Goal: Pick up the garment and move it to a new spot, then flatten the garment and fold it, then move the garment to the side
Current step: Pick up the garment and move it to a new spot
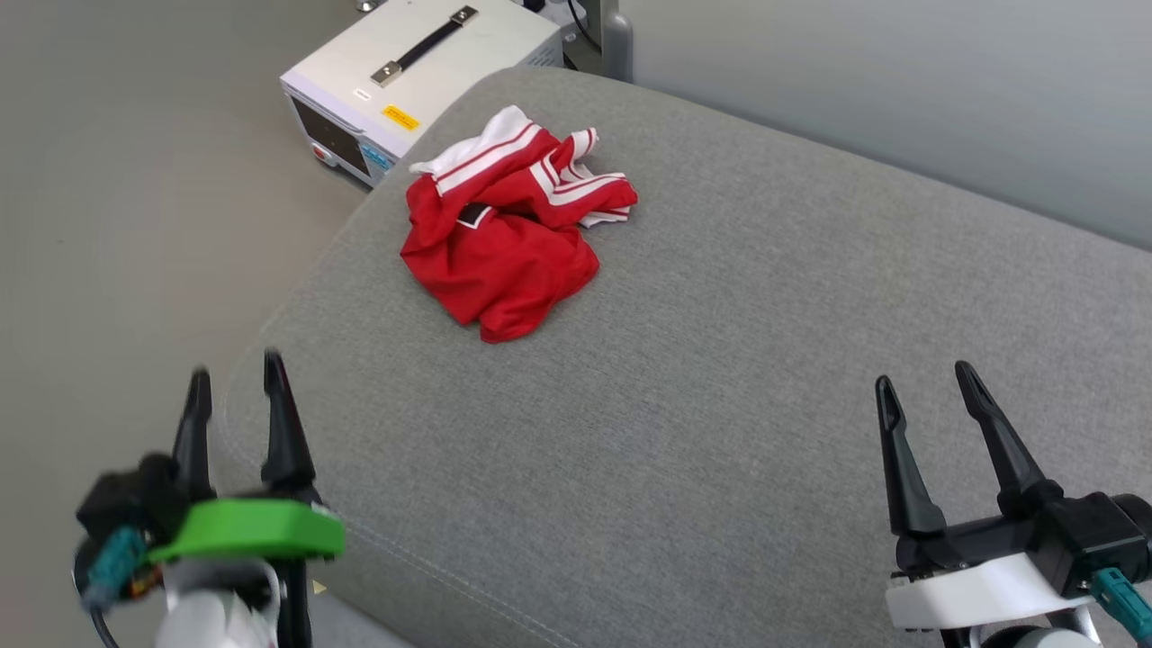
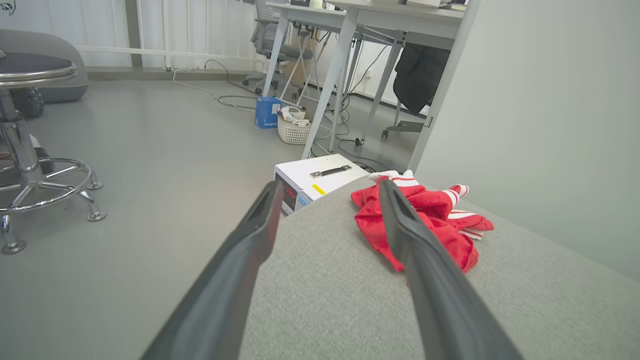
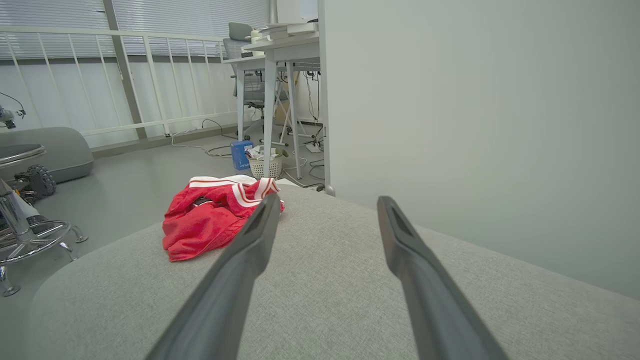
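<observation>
The garment (image 1: 504,229) lies crumpled in a red heap with white striped sleeves on the far left part of a grey cushioned surface (image 1: 720,378). It shows ahead in the left wrist view, garment (image 2: 430,215), and to the left in the right wrist view, garment (image 3: 210,222). My left gripper (image 1: 236,373) hovers open at the lower left, over the cushion's near left edge, well short of the cloth. My right gripper (image 1: 927,373) stands open at the lower right, far from the garment. Nothing is between either pair of fingers.
A white instrument box (image 1: 423,72) with a black handle sits on the floor just beyond the cushion's far left edge. A pale wall (image 1: 900,90) borders the cushion's far side. A metal stool (image 2: 30,150) and desks (image 2: 360,30) stand on the grey floor.
</observation>
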You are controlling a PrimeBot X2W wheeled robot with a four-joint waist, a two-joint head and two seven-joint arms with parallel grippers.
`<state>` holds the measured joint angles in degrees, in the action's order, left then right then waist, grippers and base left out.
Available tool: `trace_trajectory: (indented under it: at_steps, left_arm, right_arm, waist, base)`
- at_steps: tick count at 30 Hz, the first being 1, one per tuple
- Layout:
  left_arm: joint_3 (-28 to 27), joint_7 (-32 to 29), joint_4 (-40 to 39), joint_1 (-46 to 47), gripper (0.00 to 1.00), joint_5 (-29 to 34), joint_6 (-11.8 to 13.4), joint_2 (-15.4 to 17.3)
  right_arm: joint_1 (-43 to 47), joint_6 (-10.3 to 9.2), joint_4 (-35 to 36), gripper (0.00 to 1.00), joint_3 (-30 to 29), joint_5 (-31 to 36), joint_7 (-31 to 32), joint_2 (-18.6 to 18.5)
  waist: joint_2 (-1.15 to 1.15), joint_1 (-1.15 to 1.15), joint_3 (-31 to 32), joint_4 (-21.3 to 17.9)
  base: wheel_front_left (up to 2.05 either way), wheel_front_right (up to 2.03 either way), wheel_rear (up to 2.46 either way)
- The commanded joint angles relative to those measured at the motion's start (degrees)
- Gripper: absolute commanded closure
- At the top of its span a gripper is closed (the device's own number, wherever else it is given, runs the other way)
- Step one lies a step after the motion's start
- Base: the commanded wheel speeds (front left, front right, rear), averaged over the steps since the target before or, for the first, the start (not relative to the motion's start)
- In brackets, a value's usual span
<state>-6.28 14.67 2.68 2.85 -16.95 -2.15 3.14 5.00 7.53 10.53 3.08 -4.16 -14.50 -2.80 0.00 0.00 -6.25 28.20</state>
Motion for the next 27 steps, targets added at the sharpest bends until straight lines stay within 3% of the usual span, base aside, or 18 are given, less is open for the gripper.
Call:
trace_trajectory:
  at_steps: [1, 4, 9, 16, 21, 27]
  left_arm:
    - [-0.68, 0.33, 0.53, 3.4, 0.0, 1.13, -1.53, 0.33]
    - [-2.1, 0.33, 2.96, 10.61, 0.0, 1.95, -3.91, 2.66]
    - [-2.1, 0.33, 8.37, 23.42, 0.0, -0.01, -5.16, 8.5]
    - [9.22, -2.57, 16.64, 39.14, 0.0, -7.74, -5.32, 20.31]
    - [18.68, -13.68, 22.25, 47.75, 0.0, -16.06, -5.33, 26.89]
    - [29.99, -36.42, 27.27, 54.39, 0.0, -27.24, -5.33, 32.26]
  right_arm:
    - [-1.14, -0.04, 0.54, 0.0, 0.26, 0.85, -0.5, -0.23]
    - [-3.06, -0.04, 1.34, 0.0, 0.88, 1.51, -0.5, -1.71]
    - [-6.25, -0.04, 3.13, 0.0, 0.81, 1.77, -0.5, -4.32]
    - [-9.88, -0.04, 5.77, 0.0, 0.56, 1.72, -0.5, -6.95]
    - [-11.32, -0.04, 7.31, 0.0, 0.78, 1.71, -0.5, -8.46]
    - [-12.51, -0.04, 8.77, 0.0, 0.23, 1.51, -0.5, -9.67]
  waist:
    - [0.0, 0.0, -2.38, -1.79]
    - [0.0, 0.0, -5.48, -3.51]
    - [0.0, 0.0, -10.65, -6.08]
    - [0.0, 0.0, -16.1, -9.12]
    - [0.0, 0.0, -18.75, -10.72]
    - [0.0, 0.0, -21.63, -12.69]
  base:
    - [0.0, 0.0, 0.0]
    - [0.0, 0.0, 0.0]
    - [0.0, 0.0, 0.0]
    - [0.0, 0.0, 0.0]
    - [0.0, 0.0, 0.0]
    - [0.0, 0.0, 0.0]
